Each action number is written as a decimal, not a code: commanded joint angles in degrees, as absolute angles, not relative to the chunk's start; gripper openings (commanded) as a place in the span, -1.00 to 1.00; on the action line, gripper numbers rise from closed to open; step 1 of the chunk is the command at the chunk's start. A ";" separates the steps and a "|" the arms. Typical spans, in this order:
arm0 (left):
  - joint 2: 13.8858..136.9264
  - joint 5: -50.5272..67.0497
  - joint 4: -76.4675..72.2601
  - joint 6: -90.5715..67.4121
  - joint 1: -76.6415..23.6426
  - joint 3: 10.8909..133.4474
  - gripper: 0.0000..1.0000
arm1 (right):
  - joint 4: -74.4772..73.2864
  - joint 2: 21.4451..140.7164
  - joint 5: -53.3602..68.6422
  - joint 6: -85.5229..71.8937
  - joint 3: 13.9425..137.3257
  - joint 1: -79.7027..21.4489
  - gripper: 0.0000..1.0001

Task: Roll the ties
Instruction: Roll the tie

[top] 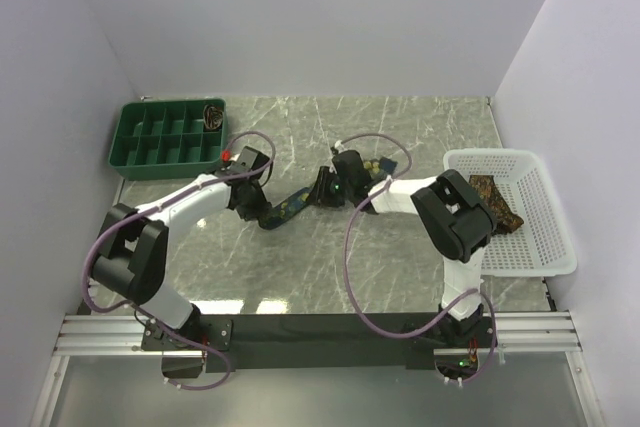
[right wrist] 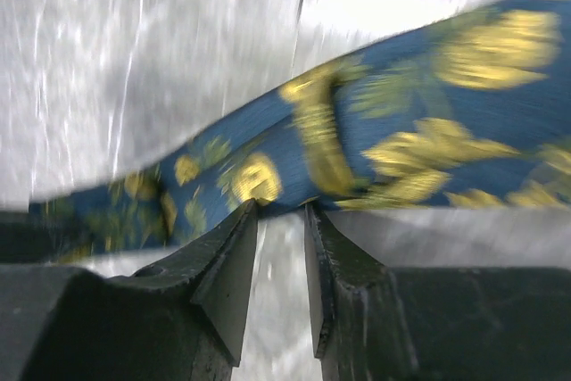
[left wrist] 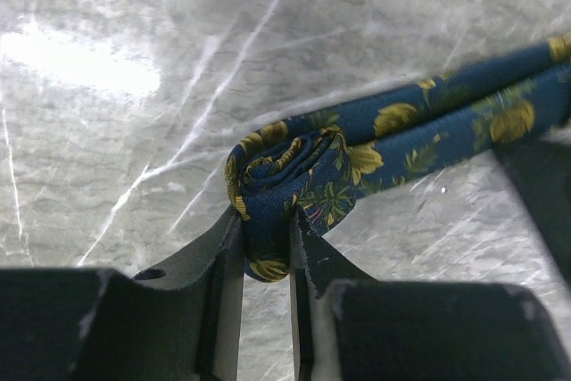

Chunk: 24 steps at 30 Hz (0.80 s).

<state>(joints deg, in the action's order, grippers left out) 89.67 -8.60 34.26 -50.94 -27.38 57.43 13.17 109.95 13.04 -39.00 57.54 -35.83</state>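
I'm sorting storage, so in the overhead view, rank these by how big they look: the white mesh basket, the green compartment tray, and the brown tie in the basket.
1. White plastic mesh basket, largest.
2. Green plastic compartment tray, somewhat smaller.
3. Brown gold-patterned fabric tie, smallest by far.

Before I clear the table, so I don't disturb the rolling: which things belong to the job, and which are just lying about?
Job: dark navy fabric tie with yellow flowers; brown gold-patterned tie; green compartment tray; white plastic mesh basket.
Lying about: nothing.
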 commanded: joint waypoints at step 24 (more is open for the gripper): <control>81.74 -6.94 31.11 -57.83 -24.79 52.91 -0.99 | 21.45 111.53 18.90 -40.86 56.33 -47.02 -0.55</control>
<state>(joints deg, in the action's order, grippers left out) 84.31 -7.35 33.12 -56.77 -24.93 53.49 18.68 110.06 20.62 -39.00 53.74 -46.89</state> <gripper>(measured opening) 0.257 0.227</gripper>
